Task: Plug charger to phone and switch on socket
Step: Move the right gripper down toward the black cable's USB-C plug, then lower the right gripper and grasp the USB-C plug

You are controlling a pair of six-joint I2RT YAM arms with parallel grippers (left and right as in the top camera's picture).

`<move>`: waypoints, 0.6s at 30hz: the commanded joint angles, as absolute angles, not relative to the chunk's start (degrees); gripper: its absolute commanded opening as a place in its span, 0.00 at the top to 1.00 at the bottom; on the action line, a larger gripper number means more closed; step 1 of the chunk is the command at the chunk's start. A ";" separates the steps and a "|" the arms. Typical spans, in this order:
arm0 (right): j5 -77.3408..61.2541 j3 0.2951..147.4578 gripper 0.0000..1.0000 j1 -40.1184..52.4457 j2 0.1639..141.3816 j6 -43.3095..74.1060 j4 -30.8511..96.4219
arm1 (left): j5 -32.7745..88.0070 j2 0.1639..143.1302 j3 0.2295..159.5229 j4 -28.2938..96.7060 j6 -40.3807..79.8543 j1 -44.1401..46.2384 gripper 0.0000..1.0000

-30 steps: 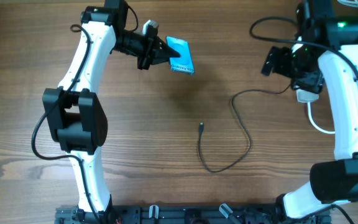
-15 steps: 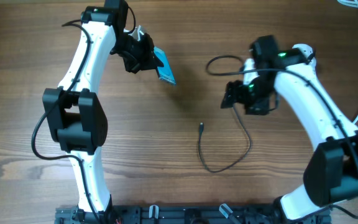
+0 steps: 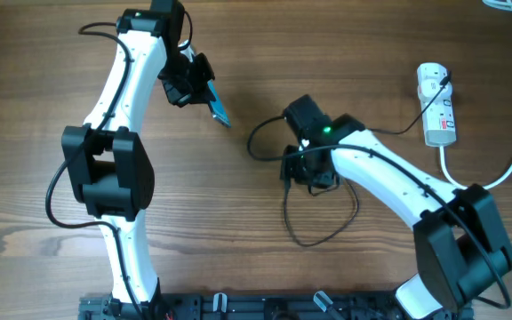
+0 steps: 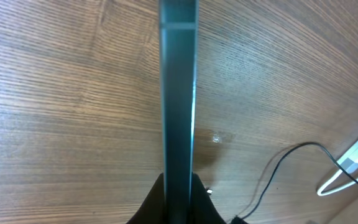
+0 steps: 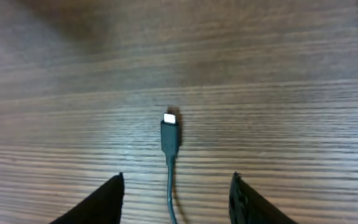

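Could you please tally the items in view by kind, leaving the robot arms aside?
Flat cyan smartphone: 1
Thin black charger cable: 1
White plastic power strip: 1
Total: 3

2 white arms point(image 3: 124, 76), black joints point(image 3: 109, 175), black cables point(image 3: 52, 191)

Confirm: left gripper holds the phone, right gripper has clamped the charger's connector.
Not clamped. The right wrist view shows the right gripper open, its fingers either side of the charger connector lying free. The left gripper does hold the phone.
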State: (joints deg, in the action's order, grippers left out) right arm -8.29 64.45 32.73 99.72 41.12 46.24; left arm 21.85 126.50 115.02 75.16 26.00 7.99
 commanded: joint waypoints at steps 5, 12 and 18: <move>-4.73 62.30 0.53 35.55 100.18 43.92 45.06 | 20.93 124.62 115.83 74.96 26.44 8.32 0.96; -5.02 62.48 0.54 35.62 102.83 43.86 44.69 | 20.93 124.62 115.83 73.89 28.99 8.54 0.96; -4.93 64.01 0.53 35.66 102.96 43.42 46.87 | 20.93 124.62 115.81 72.99 29.02 8.54 0.96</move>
State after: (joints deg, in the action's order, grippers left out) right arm -6.11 62.81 35.44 101.69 43.31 45.21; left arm 20.82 126.50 115.02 73.63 28.18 8.29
